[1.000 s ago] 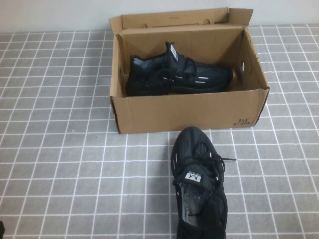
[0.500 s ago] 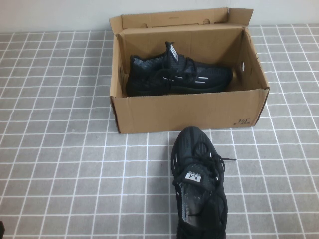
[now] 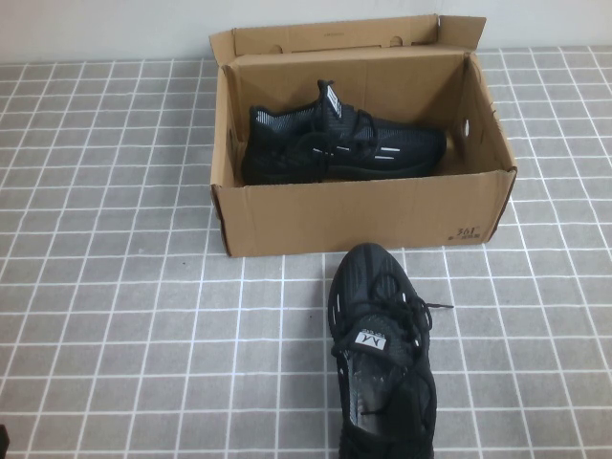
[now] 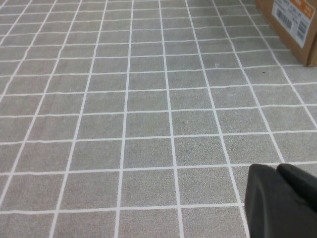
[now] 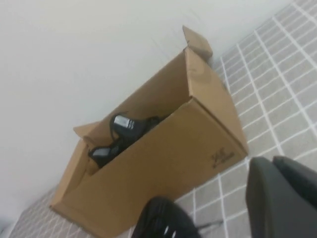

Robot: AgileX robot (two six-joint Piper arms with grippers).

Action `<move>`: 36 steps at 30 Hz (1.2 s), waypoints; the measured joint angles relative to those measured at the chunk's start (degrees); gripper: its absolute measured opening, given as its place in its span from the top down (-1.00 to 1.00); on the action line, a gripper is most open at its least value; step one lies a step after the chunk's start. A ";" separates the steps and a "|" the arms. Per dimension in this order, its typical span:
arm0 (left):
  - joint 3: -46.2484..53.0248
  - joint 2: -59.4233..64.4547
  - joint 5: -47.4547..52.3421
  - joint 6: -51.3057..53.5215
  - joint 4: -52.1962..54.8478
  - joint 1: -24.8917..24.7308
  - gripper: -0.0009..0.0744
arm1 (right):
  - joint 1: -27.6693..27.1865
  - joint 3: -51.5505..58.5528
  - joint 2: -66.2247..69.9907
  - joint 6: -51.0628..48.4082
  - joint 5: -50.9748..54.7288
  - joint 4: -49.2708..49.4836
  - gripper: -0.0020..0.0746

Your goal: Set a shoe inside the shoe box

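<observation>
Left gripper shows only in its wrist view, over grey tiled floor; fingers can't be told. Brown cardboard shoe box holds one black mesh sneaker; its mate sits outside, just in front. Right gripper, near the box: same, can't tell.

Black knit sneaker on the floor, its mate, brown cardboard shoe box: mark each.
Black knit sneaker on the floor [image 3: 380, 335], high view, laces.
Mate sneaker [image 3: 325, 143], high view, side, in box.
Brown cardboard shoe box [image 3: 363, 215], high view, front wall.

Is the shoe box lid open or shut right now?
Open. The shoe box has its lid flap standing up behind, with one black shoe visible inside. The other shoe lies outside on the table, in front.
</observation>
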 joint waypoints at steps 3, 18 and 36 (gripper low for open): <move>0.00 0.00 0.00 0.00 0.00 0.00 0.98 | 0.00 -1.04 0.41 0.00 4.98 1.18 0.99; 0.00 0.00 0.00 0.00 0.00 0.00 0.98 | 0.00 -38.71 46.44 -5.35 43.64 -19.20 0.99; 0.00 0.00 0.00 0.00 0.00 0.00 0.98 | 31.89 -64.64 78.61 -17.56 46.65 -30.84 0.99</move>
